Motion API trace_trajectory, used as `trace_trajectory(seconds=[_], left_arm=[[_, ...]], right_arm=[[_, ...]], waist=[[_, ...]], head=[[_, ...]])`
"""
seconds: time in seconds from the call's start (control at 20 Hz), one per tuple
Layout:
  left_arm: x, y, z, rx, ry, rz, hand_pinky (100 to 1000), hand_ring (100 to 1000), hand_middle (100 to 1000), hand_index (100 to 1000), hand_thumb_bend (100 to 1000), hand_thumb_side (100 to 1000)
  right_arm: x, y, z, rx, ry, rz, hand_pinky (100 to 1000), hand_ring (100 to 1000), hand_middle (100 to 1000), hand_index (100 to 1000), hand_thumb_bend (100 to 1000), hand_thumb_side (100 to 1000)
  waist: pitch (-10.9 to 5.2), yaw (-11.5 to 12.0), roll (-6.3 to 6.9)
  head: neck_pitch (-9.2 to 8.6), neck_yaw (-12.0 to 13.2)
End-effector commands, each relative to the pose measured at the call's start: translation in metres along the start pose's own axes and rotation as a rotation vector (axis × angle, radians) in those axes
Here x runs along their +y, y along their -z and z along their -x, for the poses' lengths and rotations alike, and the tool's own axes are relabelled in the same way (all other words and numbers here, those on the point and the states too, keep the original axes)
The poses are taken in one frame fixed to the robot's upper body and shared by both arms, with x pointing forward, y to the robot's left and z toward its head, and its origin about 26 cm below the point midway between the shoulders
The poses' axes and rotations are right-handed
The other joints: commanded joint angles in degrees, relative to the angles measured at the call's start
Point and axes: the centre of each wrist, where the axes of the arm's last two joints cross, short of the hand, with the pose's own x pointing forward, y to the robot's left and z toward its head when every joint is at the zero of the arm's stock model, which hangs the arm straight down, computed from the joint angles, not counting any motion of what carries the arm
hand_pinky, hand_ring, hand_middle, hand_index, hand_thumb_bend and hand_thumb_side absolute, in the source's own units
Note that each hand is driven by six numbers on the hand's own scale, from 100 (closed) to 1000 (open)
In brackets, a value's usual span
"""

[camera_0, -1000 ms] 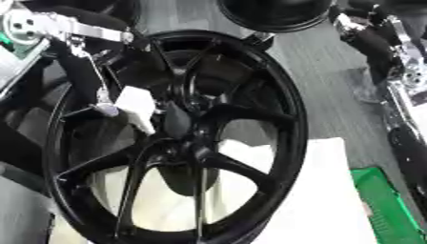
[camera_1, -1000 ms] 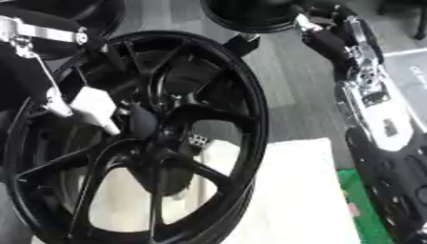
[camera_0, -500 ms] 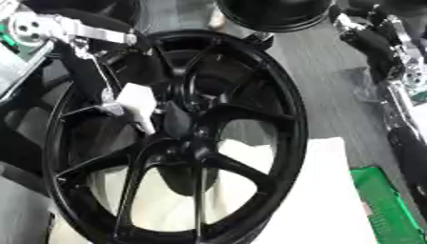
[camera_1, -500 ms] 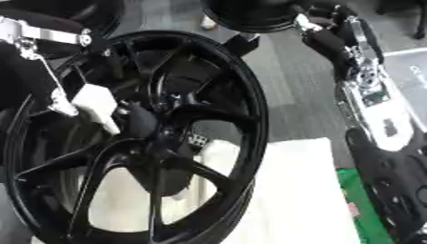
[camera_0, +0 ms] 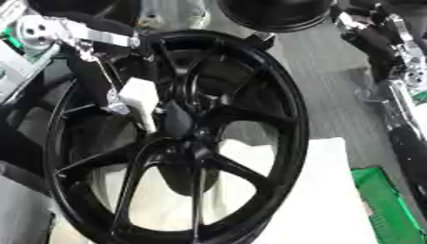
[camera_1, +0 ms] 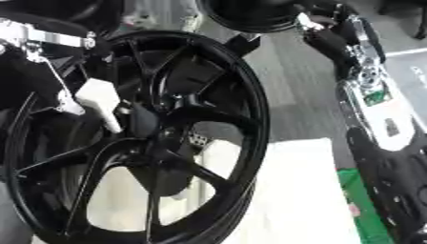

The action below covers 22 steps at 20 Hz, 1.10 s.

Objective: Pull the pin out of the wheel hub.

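Observation:
A black spoked wheel [camera_0: 275, 119] lies face up and fills the left and middle of both views. Its hub [camera_0: 177, 121] sits where the spokes meet. My left arm comes in from the upper left with a silver joint [camera_0: 37, 31]. My left hand [camera_0: 137, 99], black and silver, reaches down to the hub and touches it. The white pin is in view by the hand and hub. My right arm runs up the right edge, with the right hand [camera_1: 330, 35] dark and high at the top right, away from the wheel.
A white cloth [camera_0: 330, 190] lies under the wheel. A green object [camera_0: 385, 207] shows at the lower right. Another round black object [camera_0: 271, 12] stands behind the wheel at the top. Grey floor [camera_0: 333, 95] lies between the wheel and my right arm.
The wheel has turned a little. My left hand stays at the hub, the white pin only slightly higher. The right arm holds its place.

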Motion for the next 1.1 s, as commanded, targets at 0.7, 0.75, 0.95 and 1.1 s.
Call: trace_trajectory(seconds=[0.7, 0.75, 0.95, 1.1], left_arm=[[0.023, -0.044, -0.011, 0.041, 0.076, -0.163, 705, 680, 520, 318, 342, 100], [0.025, -0.048, -0.013, 0.040, 0.078, -0.180, 704, 679, 518, 315, 340, 100], [0.032, -0.070, -0.021, 0.021, 0.083, -0.279, 699, 675, 514, 310, 337, 100], [0.038, -0.093, -0.029, 0.009, 0.092, -0.374, 696, 667, 505, 304, 342, 100]], right_arm=[[-0.005, 0.002, -0.009, -0.031, -0.009, 0.014, 802, 753, 768, 803, 357, 280], [-0.005, 0.002, -0.009, -0.031, -0.009, 0.015, 802, 753, 767, 803, 357, 279], [-0.007, 0.002, -0.009, -0.029, -0.010, 0.019, 803, 753, 767, 803, 358, 279], [-0.008, 0.001, -0.007, -0.025, -0.015, 0.023, 803, 753, 767, 804, 359, 279]], waist=[[-1.27, 0.5, -0.19], [-1.28, 0.6, -0.19], [-1.30, 0.8, -0.22], [-1.42, 1.2, -0.18]], head=[[-0.45, -0.2], [-0.46, -0.2], [-0.67, -0.5], [-0.68, -0.5]])
